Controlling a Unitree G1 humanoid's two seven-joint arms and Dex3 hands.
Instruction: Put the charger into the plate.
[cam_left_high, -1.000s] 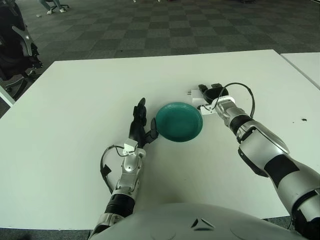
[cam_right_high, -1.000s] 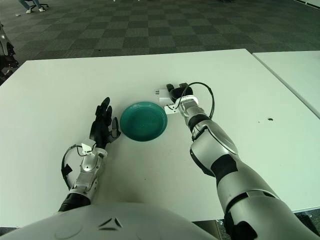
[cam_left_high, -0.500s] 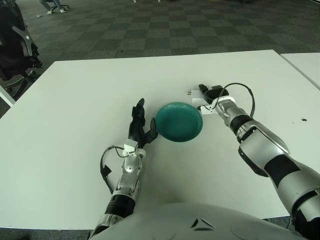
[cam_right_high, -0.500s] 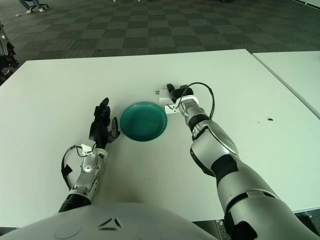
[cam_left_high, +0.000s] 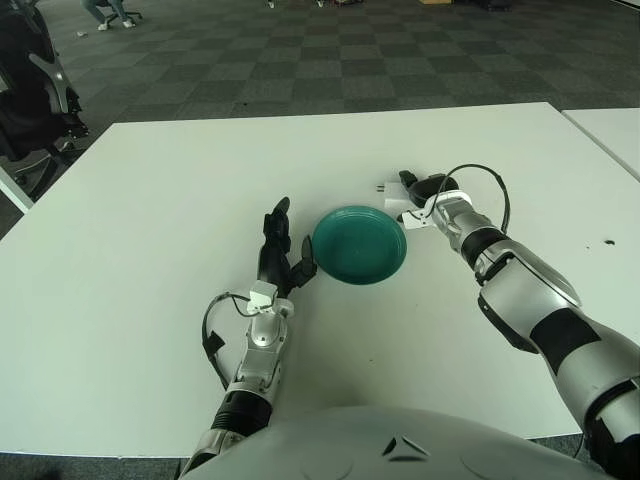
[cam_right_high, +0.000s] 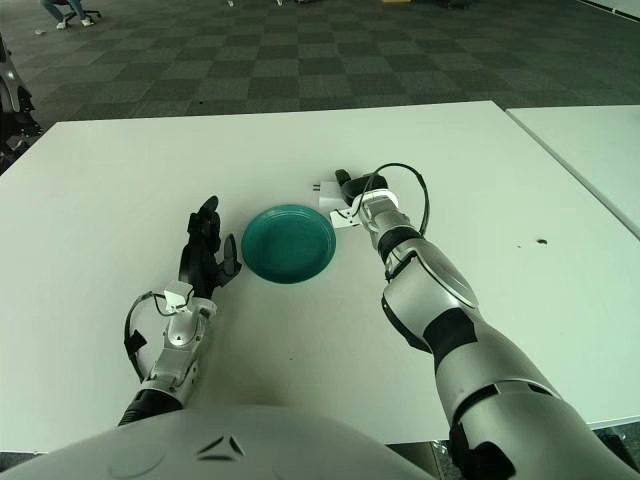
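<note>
Little moved: right hand (cam_left_high: 428, 190) fingers stay spread open at boxy white charger (cam_left_high: 403, 192) beside round teal plate (cam_left_high: 358, 244).

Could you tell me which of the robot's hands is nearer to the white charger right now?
The right. The right hand is at the charger, just past the plate's far right edge. The left hand shows open on the plate's opposite, left side.

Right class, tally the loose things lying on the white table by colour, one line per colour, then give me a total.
Teal: 1, the plate
White: 1, the charger, at the right hand
Total: 2
</note>
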